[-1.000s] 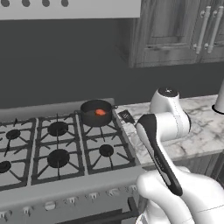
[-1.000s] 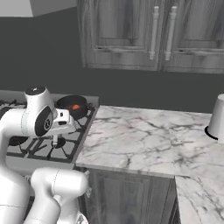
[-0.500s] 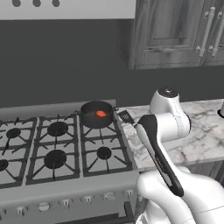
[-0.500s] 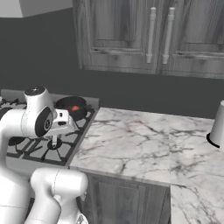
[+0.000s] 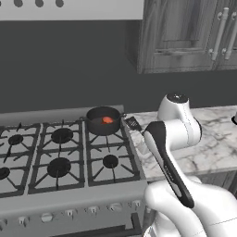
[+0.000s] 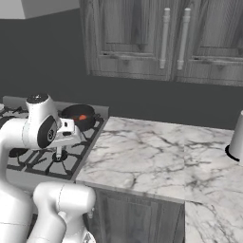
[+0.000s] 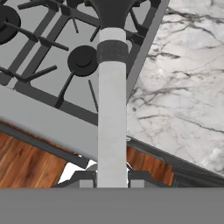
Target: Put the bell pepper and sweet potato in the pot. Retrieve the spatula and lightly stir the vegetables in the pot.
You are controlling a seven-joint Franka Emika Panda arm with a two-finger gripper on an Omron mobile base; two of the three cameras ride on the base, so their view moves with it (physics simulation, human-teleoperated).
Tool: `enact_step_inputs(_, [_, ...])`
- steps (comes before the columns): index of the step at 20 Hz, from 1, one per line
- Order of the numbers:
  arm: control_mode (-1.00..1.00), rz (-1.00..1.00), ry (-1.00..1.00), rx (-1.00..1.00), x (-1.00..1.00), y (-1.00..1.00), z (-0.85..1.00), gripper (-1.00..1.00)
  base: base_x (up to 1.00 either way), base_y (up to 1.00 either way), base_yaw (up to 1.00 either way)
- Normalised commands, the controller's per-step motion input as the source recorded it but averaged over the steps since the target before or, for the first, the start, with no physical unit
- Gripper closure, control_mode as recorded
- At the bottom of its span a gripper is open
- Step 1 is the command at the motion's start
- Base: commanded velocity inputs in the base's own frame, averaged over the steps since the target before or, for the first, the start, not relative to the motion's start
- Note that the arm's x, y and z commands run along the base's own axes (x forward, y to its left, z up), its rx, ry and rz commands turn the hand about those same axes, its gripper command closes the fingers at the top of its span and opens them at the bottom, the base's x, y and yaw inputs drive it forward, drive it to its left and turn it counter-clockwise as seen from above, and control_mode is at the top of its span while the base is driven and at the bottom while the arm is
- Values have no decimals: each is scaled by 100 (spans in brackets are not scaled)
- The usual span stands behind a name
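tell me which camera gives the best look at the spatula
The hand view: the spatula runs up the middle, its pale handle held by the shut gripper, its dark head above the stove. In the left base view just the black head shows, beside the pot. In the right base view I can't pick it out.

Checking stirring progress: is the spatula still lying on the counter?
No, the spatula is clamped in the gripper, its handle running up from between the fingers over the stove.

One pot (image 5: 102, 121) sits on one stove (image 5: 55, 157) with six burners. One spatula (image 7: 112, 100), one red-orange vegetable (image 5: 107, 120) showing inside the pot, one marble counter (image 6: 156, 156), two cabinet door handles (image 6: 164, 32), and four knobs along the stove front (image 5: 46, 217).
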Motion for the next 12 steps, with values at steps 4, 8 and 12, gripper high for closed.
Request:
enact_step_inputs(4, [100, 0, 0, 0, 0, 0, 0, 100, 0, 4, 0])
enact_step_inputs(8, [100, 0, 0, 0, 0, 0, 0, 100, 0, 0, 0])
enact_step_inputs(12, [100, 0, 0, 0, 0, 0, 0, 100, 0, 0, 0])
